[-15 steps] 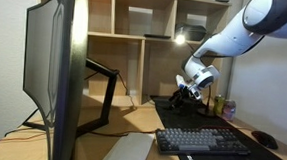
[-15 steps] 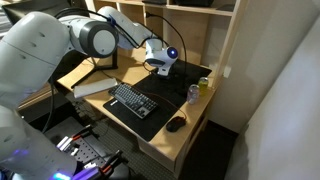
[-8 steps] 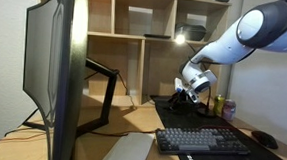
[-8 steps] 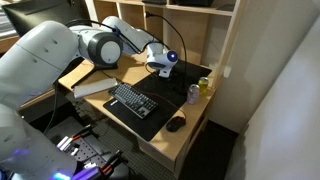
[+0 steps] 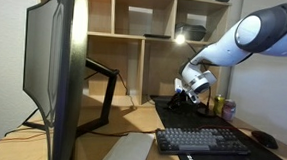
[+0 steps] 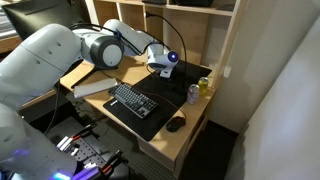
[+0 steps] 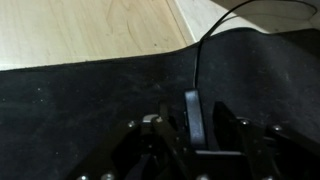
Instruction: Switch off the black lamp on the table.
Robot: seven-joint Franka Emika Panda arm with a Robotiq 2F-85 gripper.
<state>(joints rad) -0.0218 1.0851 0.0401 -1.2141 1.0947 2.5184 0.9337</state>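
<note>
The black lamp's flat head (image 5: 193, 33) hangs lit in front of the shelf. Its foot stands at the back of the black mat (image 5: 209, 122) on the table (image 5: 131, 115). My gripper (image 5: 190, 89) is low at that foot, seen in both exterior views (image 6: 161, 66). In the wrist view, a slim black part on a cord lies flat on the mat between the fingers of my gripper (image 7: 192, 118), and its thin cord runs away over the mat's edge. The jaws stand close on either side of the part. The picture is too dark to show whether they press it.
A large monitor (image 5: 54, 65) on a thick black arm (image 5: 105, 88) fills the near side. A keyboard (image 6: 133, 100) lies on the mat, and a mouse (image 6: 176, 124) on the bare table beside it. Two cans (image 6: 199, 90) stand near the table's far corner. The cubby shelf (image 5: 135, 49) rises right behind the lamp.
The arm's upper links have shifted a little, while the gripper stays low at the lamp's foot. The lamp head is still lit.
</note>
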